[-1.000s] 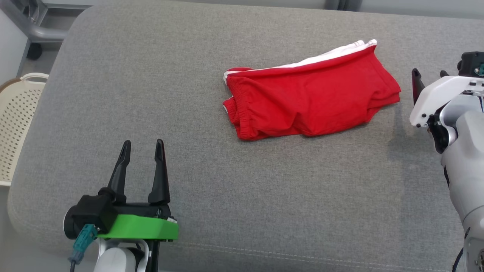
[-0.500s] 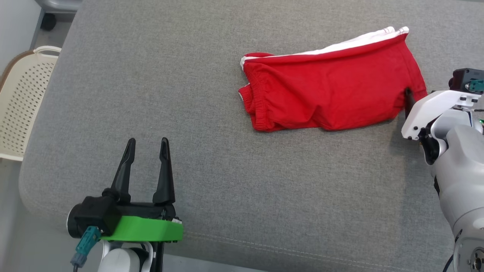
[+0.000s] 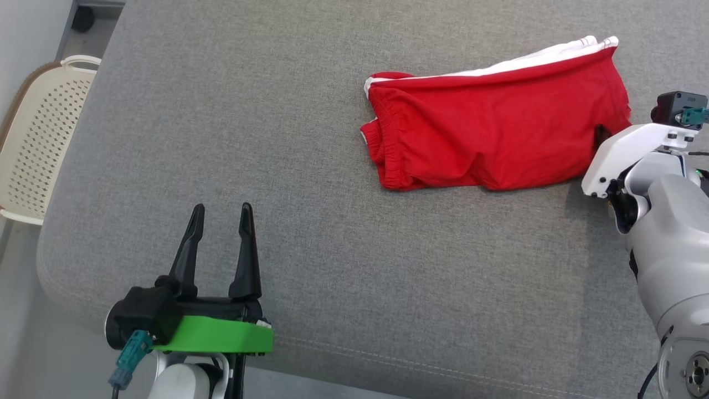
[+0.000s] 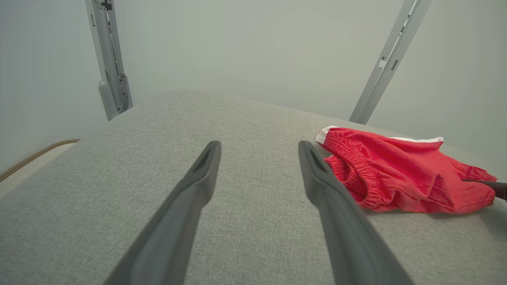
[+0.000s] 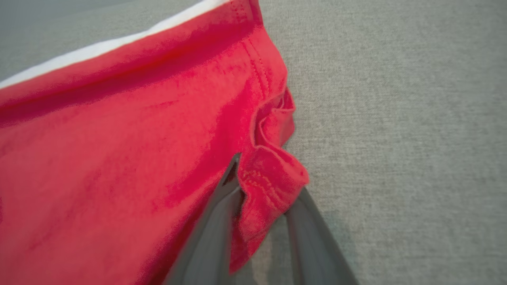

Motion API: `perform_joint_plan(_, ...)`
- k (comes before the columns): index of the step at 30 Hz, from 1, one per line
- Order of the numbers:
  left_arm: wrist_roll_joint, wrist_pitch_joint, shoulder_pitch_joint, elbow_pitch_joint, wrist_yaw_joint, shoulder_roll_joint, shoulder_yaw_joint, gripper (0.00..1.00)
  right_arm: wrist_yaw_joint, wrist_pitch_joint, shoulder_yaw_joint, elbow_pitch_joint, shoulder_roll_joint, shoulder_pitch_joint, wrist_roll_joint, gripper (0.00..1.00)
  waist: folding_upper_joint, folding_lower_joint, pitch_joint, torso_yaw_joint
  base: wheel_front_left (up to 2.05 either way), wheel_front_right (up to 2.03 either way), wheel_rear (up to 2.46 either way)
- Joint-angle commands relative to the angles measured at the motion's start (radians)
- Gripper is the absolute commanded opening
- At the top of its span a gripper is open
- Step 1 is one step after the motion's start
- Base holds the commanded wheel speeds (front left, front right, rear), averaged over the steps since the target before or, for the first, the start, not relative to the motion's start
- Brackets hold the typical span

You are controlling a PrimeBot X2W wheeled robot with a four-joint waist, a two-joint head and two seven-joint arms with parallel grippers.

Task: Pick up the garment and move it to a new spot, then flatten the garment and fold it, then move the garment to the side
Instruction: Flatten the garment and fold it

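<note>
The garment [image 3: 498, 127] is a pair of red shorts with white side stripes, lying folded on the grey cushioned surface [image 3: 277, 138] at the upper right. My right gripper [image 3: 604, 136] is at its right hem. In the right wrist view the two dark fingers [image 5: 222, 221] stand on either side of a bunched fold of the red hem [image 5: 269, 178] and are closing on it. My left gripper [image 3: 221, 210] rests open at the lower left, far from the shorts. In the left wrist view the garment [image 4: 400, 174] lies to the right of the open left gripper [image 4: 259, 146].
A cream perforated basket [image 3: 33, 144] stands off the cushion's left edge. The cushion's rounded front edge [image 3: 388, 366] runs along the bottom. Grey metal posts [image 4: 111, 71] rise behind the surface against a pale wall.
The head camera has shifted. My right gripper has moved left from beside the shorts onto their right hem, and its jaws are closing on the fabric. The left gripper has stayed put.
</note>
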Motion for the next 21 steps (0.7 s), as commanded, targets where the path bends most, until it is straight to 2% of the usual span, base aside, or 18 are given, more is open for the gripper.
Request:
perform_joint_plan(1,-0.007,0.000,-0.015,0.004,0.004,0.000,0.001,1.00,0.000,0.004,-0.004,0.013,0.004,0.010,-0.012,0.00,0.0000,0.0000,-0.006,-0.004,0.00,0.00,0.00)
perform_joint_plan(10,-0.004,0.000,0.006,0.026,0.002,0.000,0.000,1.00,-0.001,-0.024,-0.028,0.012,0.012,0.056,-0.007,0.00,0.0000,0.0000,-0.066,-0.036,0.00,0.00,0.00)
perform_joint_plan(21,0.011,0.000,0.058,0.053,0.000,0.000,0.011,1.00,-0.001,-0.043,-0.046,0.008,0.056,0.158,0.040,0.00,0.0000,0.0000,-0.158,-0.091,0.00,0.00,0.00)
